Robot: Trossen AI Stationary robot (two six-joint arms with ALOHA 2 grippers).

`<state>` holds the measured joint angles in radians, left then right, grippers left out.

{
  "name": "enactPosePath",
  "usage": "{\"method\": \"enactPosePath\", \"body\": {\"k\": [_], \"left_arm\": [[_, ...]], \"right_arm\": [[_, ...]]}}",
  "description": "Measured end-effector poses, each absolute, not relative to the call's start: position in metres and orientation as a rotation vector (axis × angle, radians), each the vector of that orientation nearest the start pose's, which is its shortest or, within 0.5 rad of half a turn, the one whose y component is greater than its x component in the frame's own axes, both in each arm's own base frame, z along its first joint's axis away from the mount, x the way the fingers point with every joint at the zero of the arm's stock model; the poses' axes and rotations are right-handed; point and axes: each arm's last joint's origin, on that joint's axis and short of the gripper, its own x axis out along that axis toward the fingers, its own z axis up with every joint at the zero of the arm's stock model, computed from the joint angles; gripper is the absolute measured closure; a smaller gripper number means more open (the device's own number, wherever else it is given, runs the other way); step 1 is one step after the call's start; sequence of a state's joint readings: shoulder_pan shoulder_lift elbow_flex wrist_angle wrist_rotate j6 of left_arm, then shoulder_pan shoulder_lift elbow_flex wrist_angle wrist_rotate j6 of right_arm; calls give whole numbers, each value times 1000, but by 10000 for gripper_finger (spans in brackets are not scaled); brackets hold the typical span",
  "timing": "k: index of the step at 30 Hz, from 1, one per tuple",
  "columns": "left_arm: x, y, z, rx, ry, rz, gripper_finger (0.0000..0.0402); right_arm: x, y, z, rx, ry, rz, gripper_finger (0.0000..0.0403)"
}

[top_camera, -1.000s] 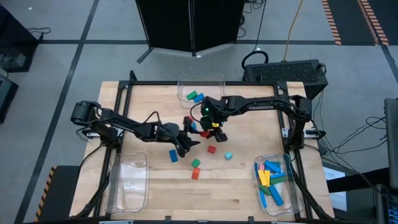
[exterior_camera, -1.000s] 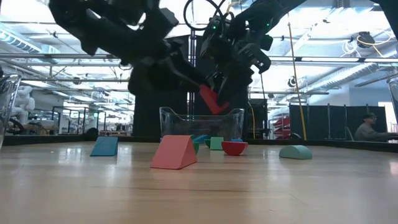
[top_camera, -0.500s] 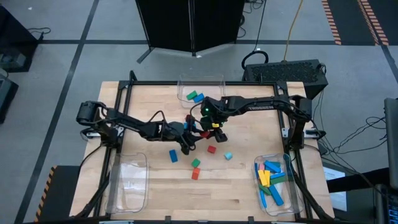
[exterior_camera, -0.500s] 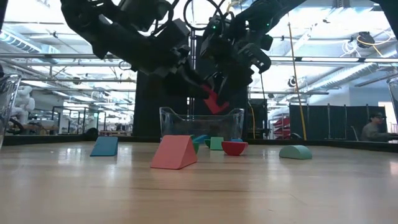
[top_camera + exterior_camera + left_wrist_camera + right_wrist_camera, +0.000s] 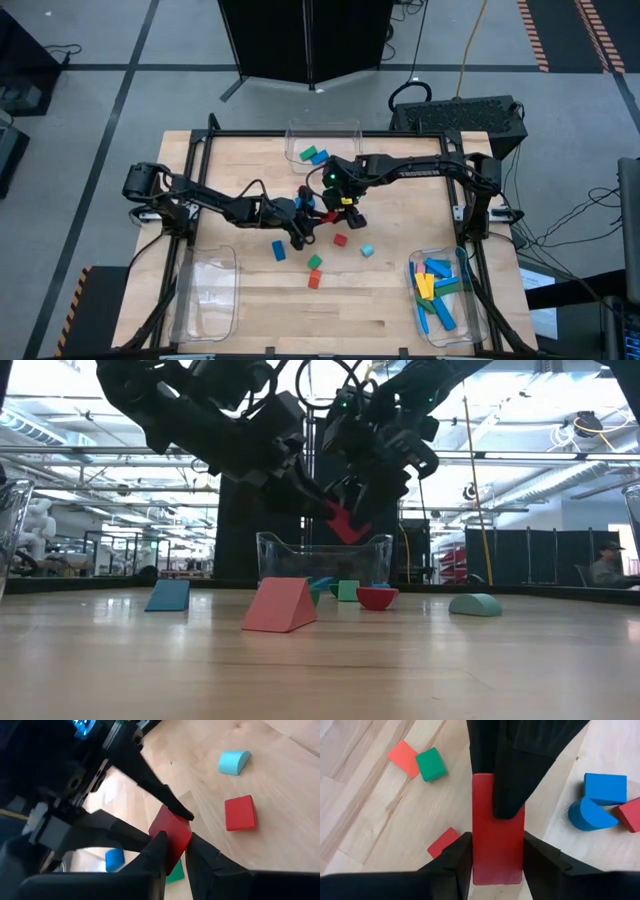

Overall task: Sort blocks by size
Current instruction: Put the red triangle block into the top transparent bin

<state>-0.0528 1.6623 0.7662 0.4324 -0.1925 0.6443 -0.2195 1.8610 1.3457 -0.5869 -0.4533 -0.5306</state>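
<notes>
Above the bench (image 5: 400, 290), the left end effector (image 5: 174, 851) pinches one end of a red bar (image 5: 171, 836). The right end effector (image 5: 497, 854) clamps its other end.

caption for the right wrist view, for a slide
Handover above the table: both sets of jaws close on one red block, with loose red, green and blue blocks on the wood below.

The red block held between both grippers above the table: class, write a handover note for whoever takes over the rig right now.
Left gripper: closed on the red block in mid-air.
Right gripper: grips the same block too.
Done: long pieces lie in the right bin; a few blocks are in the far bin.
Left: finish this hand-over; sort the loose blocks mid-table. The left bin looks empty.
</notes>
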Motion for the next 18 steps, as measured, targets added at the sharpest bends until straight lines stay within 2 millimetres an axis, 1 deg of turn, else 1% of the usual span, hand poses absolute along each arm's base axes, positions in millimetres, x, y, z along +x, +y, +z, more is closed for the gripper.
{"method": "enactPosePath", "body": {"k": [2, 5, 8, 11, 13, 15, 18], "left_arm": [[330, -11, 170, 642, 495, 18, 351], [330, -10, 171, 608, 497, 90, 353], [330, -7, 176, 575, 483, 158, 354], [328, -2, 184, 551, 468, 213, 354], [325, 6, 187, 540, 484, 271, 354], [320, 17, 190, 516, 515, 321, 354], [313, 41, 203, 437, 492, 407, 354]], "right_arm": [[374, -71, 205, -120, 947, 464, 249], [369, -73, 214, -88, 967, 404, 231], [358, -73, 232, -74, 978, 356, 227], [343, -72, 256, -87, 964, 304, 229], [328, -69, 274, -91, 969, 265, 231], [317, -67, 292, -120, 936, 212, 232], [297, -65, 314, -134, 892, 137, 232]]}}
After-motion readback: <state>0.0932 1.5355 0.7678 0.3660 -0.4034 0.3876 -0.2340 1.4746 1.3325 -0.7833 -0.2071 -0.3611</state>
